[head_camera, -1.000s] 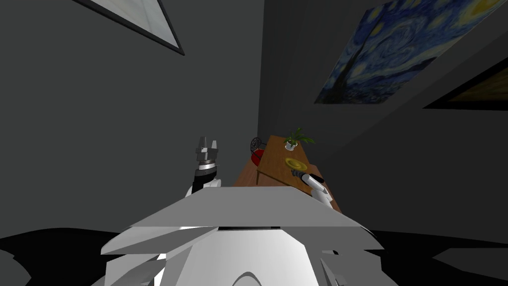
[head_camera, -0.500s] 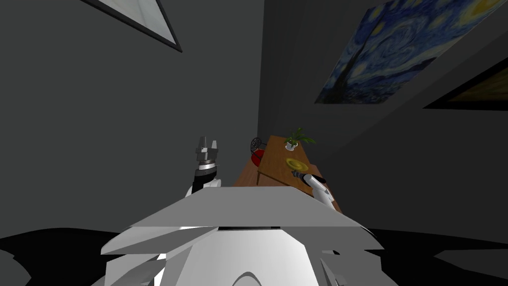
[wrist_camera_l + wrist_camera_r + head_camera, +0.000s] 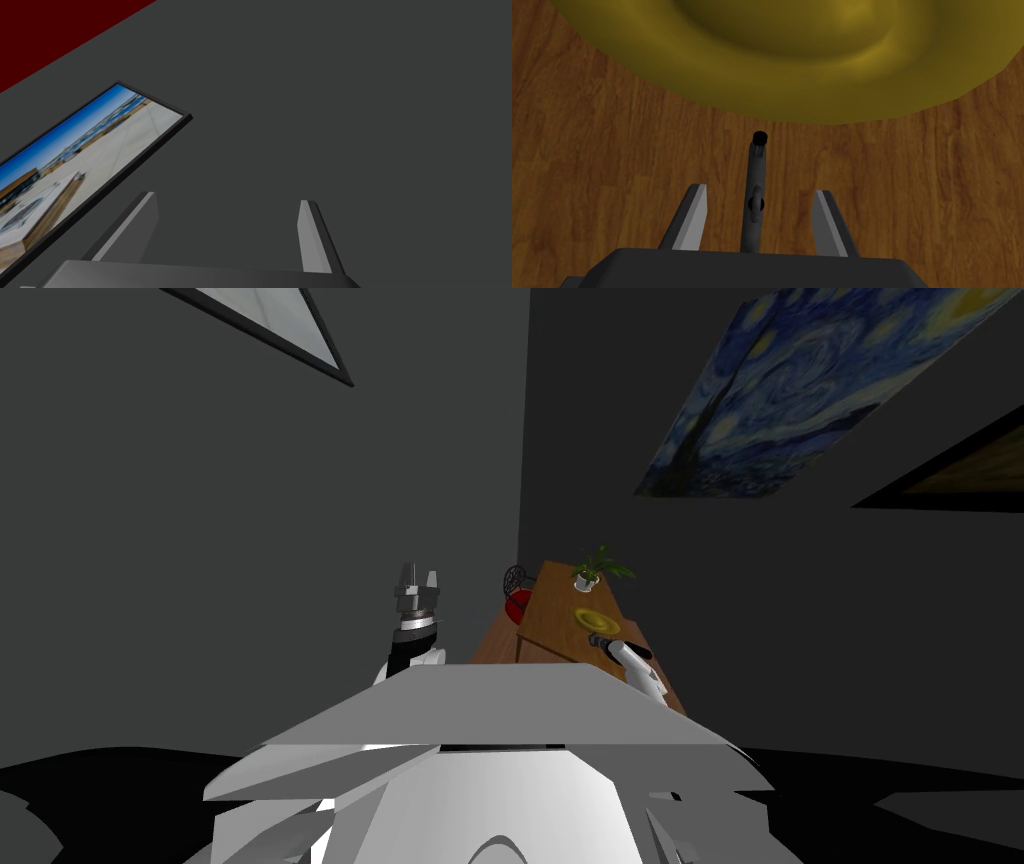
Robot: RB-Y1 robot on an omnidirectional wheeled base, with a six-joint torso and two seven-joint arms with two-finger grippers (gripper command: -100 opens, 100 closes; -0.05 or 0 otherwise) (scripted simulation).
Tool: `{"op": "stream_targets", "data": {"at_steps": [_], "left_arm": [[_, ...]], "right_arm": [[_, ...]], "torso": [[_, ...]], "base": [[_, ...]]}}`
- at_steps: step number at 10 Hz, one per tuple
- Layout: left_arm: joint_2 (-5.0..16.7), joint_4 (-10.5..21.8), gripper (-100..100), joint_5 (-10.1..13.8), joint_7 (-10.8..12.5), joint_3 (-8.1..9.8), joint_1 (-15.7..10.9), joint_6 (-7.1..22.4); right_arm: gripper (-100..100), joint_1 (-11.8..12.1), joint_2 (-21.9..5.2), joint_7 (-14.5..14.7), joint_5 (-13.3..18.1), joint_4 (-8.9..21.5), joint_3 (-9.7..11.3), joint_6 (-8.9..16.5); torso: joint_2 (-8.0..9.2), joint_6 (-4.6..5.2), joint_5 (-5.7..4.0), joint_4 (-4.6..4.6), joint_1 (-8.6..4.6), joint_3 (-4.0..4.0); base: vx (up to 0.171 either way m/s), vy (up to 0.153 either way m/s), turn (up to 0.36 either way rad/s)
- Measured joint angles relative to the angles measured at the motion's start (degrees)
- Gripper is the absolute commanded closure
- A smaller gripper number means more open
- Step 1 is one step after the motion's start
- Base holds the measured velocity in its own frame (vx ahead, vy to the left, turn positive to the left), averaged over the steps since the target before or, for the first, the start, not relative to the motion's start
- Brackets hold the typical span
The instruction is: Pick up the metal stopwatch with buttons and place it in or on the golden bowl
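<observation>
Between the blades of my R tool (image 3: 759, 188), set apart and touching nothing, sits the dark grey stopwatch (image 3: 755, 167), edge-on; golden bowl (image 3: 792, 65) just ahead on the table (image 3: 587, 175). Best approach: centre, close evenly on both faces. L tool (image 3: 227, 197) apart, idle.

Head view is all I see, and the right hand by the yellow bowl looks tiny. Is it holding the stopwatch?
Observer: No. On the right gripper, the fingers stand open, with a gap on each side of the stopwatch.
Operator: Which way is the stopwatch turned?
Observer: Edge-on between the fingers, its black button pointing at the golden bowl.
Operator: And the other hand?
Observer: The left gripper is open, holding nothing.
</observation>
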Motion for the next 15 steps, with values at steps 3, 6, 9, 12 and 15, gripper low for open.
{"op": "stream_targets", "data": {"at_steps": [3,6,9,12,15], "left_arm": [[0.0,0.0,0,0.0,0.0,0.0,0.0,0.0],[-0.01,0.0,0,0.0,0.0,-0.01,-0.01,0.0],[0.0,0.0,0,0.0,0.0,0.0,0.0,0.0],[-0.01,0.0,0,0.0,0.0,-0.01,0.0,0.0],[-0.01,0.0,0,0.0,0.0,-0.01,-0.01,0.0]], "right_arm": [[100,-0.02,0.03,-0.07,-0.04,0.0,-0.03,0.0],[100,0.1,-0.47,-0.52,0.15,-0.71,-0.17,0.74],[100,0.33,-0.85,-1.43,0.65,-1.92,-0.36,2.02],[100,1.19,-3.18,-3.11,1.32,-5.5,-2.43,2.75],[100,0.51,-7.1,-7.19,4.3,-9.69,-5.67,4.92]], "torso": [[0.02,-0.02,0.01,-0.01,0.01,0.0],[0.11,-0.03,0.06,0.01,0.17,0.05],[0.1,-0.03,0.05,0.0,0.11,0.05],[0.11,-0.02,0.17,0.07,0.39,0.09],[0.02,-0.17,0.28,0.16,0.57,0.09]], "base": [[0.0,0.0,0.0],[-0.032,0.044,0.015],[-0.017,0.038,0.051],[-0.009,0.089,0.119],[-0.004,0.096,0.198]]}}
